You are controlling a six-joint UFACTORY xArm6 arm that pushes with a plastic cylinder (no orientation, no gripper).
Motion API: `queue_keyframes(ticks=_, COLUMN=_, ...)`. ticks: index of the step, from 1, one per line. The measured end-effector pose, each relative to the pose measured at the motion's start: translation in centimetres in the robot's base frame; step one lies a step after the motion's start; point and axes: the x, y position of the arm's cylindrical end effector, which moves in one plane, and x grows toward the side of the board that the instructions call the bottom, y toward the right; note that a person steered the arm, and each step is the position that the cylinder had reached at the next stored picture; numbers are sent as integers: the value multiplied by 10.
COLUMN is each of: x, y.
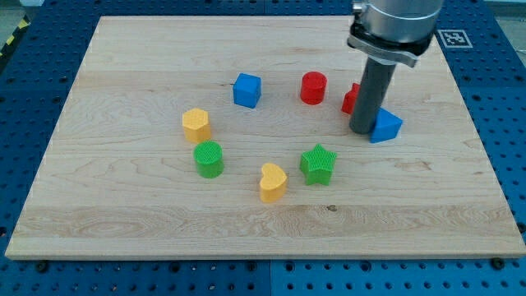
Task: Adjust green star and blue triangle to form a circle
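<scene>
- My tip (363,130) is resting on the wooden board (123,205), touching or almost touching the blue triangle (386,126) on that block's view-left side; being a bare rod, it has nothing to spread or pinch, and is only pressing sideways.
- The blue triangle is sitting to the view's right of the rod, and the green star (318,164) is lying below and to the view's left of the triangle, well apart from it.
- Both blocks are looking small, light and rigid, so I am expecting them to slide easily and to spin if pushed off-centre; a flat face or the middle of a side seems the best place to push.
- A red block (351,98) is standing just behind the rod, mostly hidden, so its shape is not showing.
- The remaining ring, going leftward from the triangle: red cylinder (312,87), blue cube (246,90), yellow block (196,125), green cylinder (209,159), yellow heart (272,182).
</scene>
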Motion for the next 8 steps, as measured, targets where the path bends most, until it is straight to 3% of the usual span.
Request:
queue_keyframes(ticks=2, x=18, y=2)
queue_keyframes(ticks=6, x=28, y=-89)
queue_keyframes(ticks=8, x=73, y=-100)
